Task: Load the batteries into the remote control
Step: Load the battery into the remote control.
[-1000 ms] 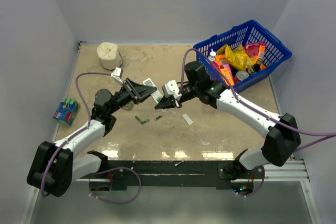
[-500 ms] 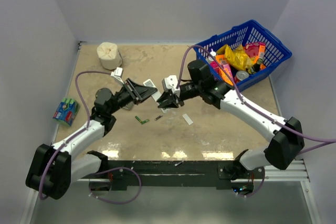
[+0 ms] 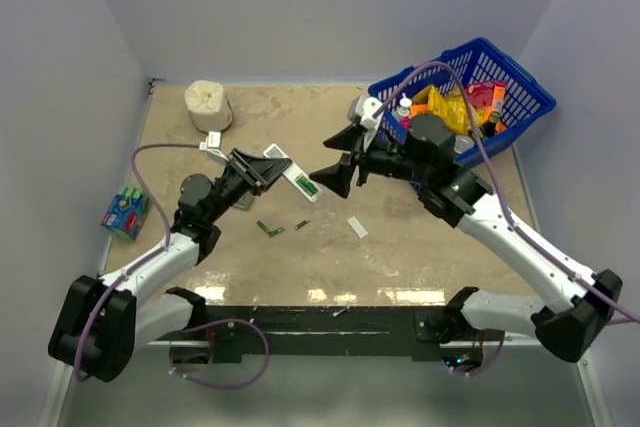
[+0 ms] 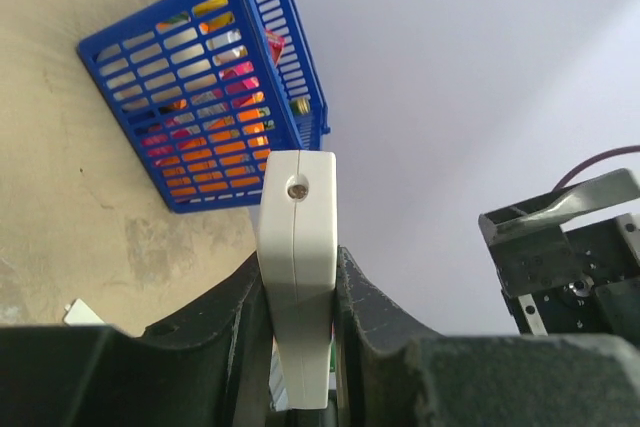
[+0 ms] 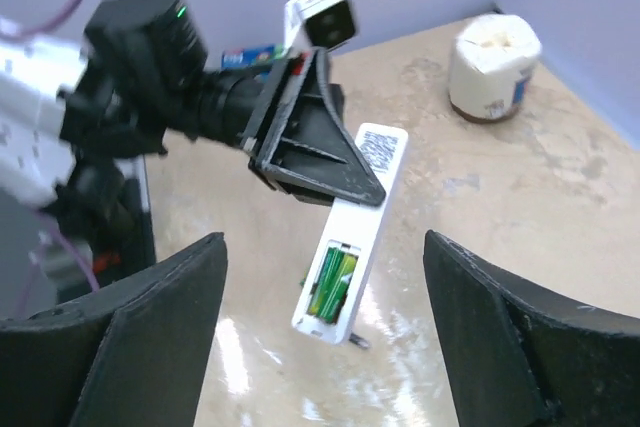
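Left fingers point(image 4: 372, 319) clamp the remote control point(image 5: 356, 230), steadying its bay of green batteries point(image 5: 331, 285). Right fingers point(image 5: 150, 332) spread empty beside it.

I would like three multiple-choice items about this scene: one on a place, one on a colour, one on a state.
1. Where does the blue basket stand?
A. at the far right corner of the table
B. at the near left edge
C. between the two arms

2. What colour are the batteries in the open compartment of the remote control?
A. red
B. green
C. white

3. In what state is the right tool?
A. shut on the remote control
B. shut on a battery
C. open and empty

Answers:
1 A: the top view shows it at the far right.
2 B: the right wrist view shows green cells inside.
3 C: its jaws stand wide apart and touch nothing, while the left tool clamps the remote control.
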You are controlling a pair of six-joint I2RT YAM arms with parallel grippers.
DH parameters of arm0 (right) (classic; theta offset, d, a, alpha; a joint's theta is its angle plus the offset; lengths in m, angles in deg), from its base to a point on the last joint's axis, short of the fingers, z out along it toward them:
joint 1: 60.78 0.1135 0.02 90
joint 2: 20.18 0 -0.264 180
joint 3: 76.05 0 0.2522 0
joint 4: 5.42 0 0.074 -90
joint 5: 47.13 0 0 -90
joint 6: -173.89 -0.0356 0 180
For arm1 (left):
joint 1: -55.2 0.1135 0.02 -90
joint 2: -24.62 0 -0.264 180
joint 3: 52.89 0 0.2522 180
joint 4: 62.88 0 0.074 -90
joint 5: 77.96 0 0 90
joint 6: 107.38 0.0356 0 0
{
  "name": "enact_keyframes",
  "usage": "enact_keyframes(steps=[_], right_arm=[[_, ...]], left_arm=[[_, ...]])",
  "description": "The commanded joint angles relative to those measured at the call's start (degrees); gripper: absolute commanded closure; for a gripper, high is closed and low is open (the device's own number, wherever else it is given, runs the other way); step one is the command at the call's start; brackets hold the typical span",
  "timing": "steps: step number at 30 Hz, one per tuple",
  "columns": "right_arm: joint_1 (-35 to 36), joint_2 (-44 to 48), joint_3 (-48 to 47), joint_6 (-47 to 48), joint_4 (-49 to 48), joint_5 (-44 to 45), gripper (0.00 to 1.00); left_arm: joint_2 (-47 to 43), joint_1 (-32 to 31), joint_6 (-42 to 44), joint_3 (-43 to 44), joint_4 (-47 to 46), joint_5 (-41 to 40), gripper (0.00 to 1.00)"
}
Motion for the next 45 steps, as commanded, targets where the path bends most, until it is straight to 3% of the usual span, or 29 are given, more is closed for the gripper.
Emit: enact_keyframes(steps=[1, 5, 9, 17, 45], right_arm=[[-0.17, 4.83, 5.95, -26.15, -3.48, 16.09, 0.17], [-0.17, 7.55, 13.52, -43.1, -8.54, 17.51, 0.14], [-0.17, 8.26, 16.61, -46.49, -10.07, 21.54, 0.12], [-0.17, 4.66, 18.45, -53.33, -20.24, 20.32, 0.13], [2.38, 1.67, 19.77, -55.54, -26.68, 16.98, 0.44]], left_arm=[[-3.37, 0.28, -1.96, -1.68, -7.08, -7.26, 1.0], [-5.82, 0.28, -3.02, -3.35, -8.75, -10.78, 1.0], [-6.27, 0.28, -3.11, -3.62, -10.24, -11.49, 1.0], [-4.86, 0.28, -5.04, -3.71, -14.47, -10.97, 1.0], [-7.24, 0.28, -6.88, -3.09, -15.87, -11.58, 1.0]])
